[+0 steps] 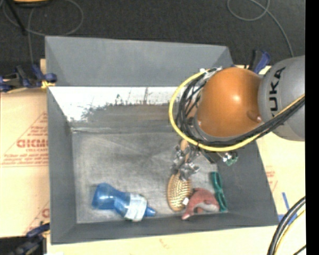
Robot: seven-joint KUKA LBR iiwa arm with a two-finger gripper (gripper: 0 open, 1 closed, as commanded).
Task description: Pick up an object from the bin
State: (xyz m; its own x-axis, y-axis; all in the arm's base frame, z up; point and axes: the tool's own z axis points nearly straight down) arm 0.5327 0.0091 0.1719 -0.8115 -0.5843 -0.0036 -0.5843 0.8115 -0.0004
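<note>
From my station the pincer point(184, 164) hangs low at the right of the grey metal bin point(61, 158), just above the top end of a tan oval brush-like thing point(176, 193) lying near the front wall. I cannot tell whether the pincer is apart or together, because the metal parts there blur into one another under the orange wrist cover point(228, 102). My worry is the crowding. A reddish-pink toy point(202, 202) touches the oval's lower right edge and a green strip-shaped piece point(218, 189) lies just beyond it, so a descent slightly off to the right could nudge or pinch two things at once. The oval looks ribbed and hard, with a domed back, and I judge it may roll or skid out of a grip taken across its narrow tip. The toy looks soft and lumpy. Well apart to the left lies a blue plastic bottle point(110, 197), smooth, with a pale band near its blue cap end.
</note>
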